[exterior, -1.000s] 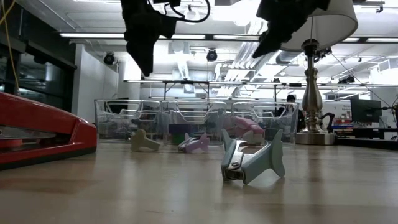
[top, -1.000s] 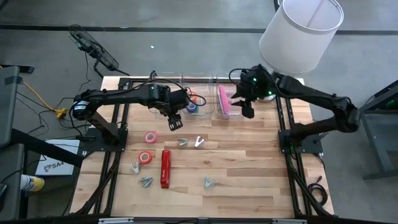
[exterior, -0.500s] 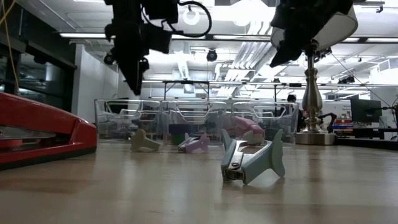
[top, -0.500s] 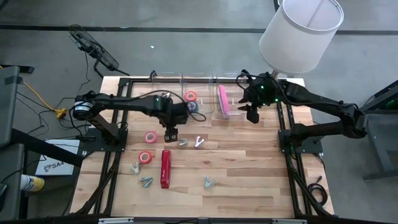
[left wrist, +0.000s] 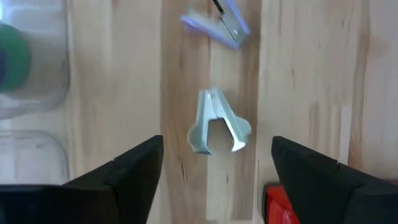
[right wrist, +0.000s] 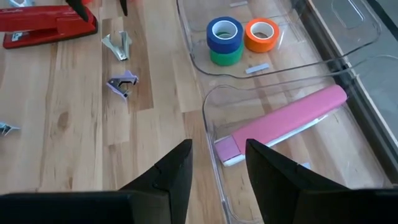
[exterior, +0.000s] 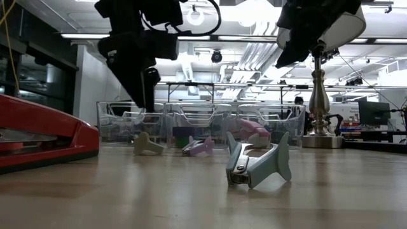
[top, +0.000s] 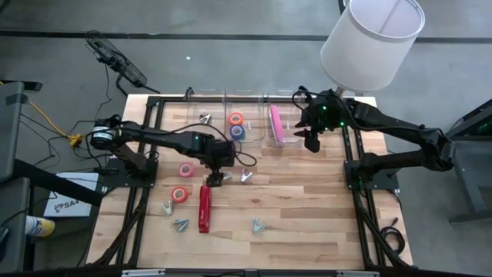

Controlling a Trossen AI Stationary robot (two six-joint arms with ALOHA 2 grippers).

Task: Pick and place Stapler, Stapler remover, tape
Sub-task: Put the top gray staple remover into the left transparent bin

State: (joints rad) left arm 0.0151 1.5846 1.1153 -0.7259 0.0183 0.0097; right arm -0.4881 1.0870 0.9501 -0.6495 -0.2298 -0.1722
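My left gripper [top: 217, 178] [left wrist: 217, 163] is open and points down over a pale green staple remover [left wrist: 217, 121] lying flat on the wood. One finger stands on each side of it, without touching. A purple staple remover [left wrist: 219, 22] lies just beyond. The red stapler [top: 204, 208] lies beside it, toward the near edge. Two pink tape rolls [top: 186, 169] [top: 180, 194] lie to its left. My right gripper [top: 311, 138] [right wrist: 217, 168] hovers open over the clear bin holding a pink stapler [right wrist: 283, 121].
Clear bins [top: 254, 138] line the far edge. One holds orange, blue and green tape rolls [right wrist: 239, 37], another a staple remover [top: 206, 118]. More staple removers [top: 167, 207] [top: 181, 225] [top: 258, 225] lie toward the near edge. A white lamp [top: 373, 38] stands at the far right.
My left gripper has come down from above the bins toward the table's near edge and has rolled at the wrist. It now hangs low over the pale green staple remover. My right gripper has shifted a little toward the right edge and then held still.
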